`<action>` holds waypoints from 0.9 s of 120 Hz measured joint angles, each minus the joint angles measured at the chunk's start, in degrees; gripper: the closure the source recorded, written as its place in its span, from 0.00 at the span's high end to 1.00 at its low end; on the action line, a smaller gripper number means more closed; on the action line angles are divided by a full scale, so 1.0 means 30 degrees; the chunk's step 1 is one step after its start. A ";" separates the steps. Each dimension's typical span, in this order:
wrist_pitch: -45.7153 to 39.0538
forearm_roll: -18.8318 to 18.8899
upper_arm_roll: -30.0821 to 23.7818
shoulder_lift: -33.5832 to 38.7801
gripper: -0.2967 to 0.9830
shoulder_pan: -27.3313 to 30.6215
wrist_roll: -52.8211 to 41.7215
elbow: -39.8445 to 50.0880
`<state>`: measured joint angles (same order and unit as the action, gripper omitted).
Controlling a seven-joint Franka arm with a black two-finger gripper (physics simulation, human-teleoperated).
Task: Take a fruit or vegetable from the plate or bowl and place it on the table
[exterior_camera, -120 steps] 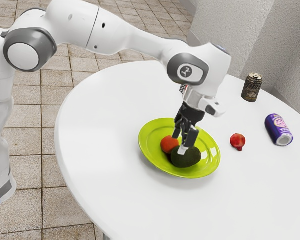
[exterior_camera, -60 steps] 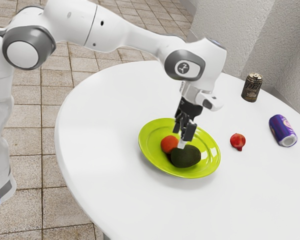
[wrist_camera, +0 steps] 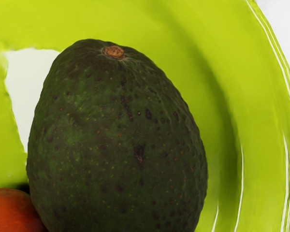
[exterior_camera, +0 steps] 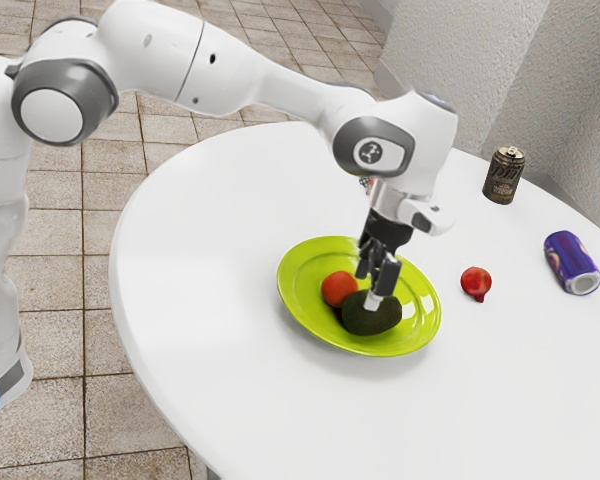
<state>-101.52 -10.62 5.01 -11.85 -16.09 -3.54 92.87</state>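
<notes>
The avocado lies on the green plate beside the red fruit. The gripper is poised at it, presumably for a grasp; whether it is open or closed, or touching, I can't tell.

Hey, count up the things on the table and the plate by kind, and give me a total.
Fruit or vegetables: 3 (avocado, orange-red one, red one)
Cans: 2 (black can, purple can)
Plates: 1 (green plate)
Kind unclear: 1 (patterned thing, mostly hidden)
Total: 7
</notes>
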 joint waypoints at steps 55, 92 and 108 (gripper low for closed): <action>-0.0533 -0.0038 0.0092 -0.0689 0.77 -0.0090 0.0535 -0.0068; -0.1101 -0.0032 0.0144 -0.1351 0.77 -0.0125 0.0723 -0.0072; -0.1231 -0.0032 0.0146 -0.1518 0.77 -0.0172 0.0779 -0.0072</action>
<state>-105.22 -10.72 5.45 -16.40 -16.60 -1.20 92.66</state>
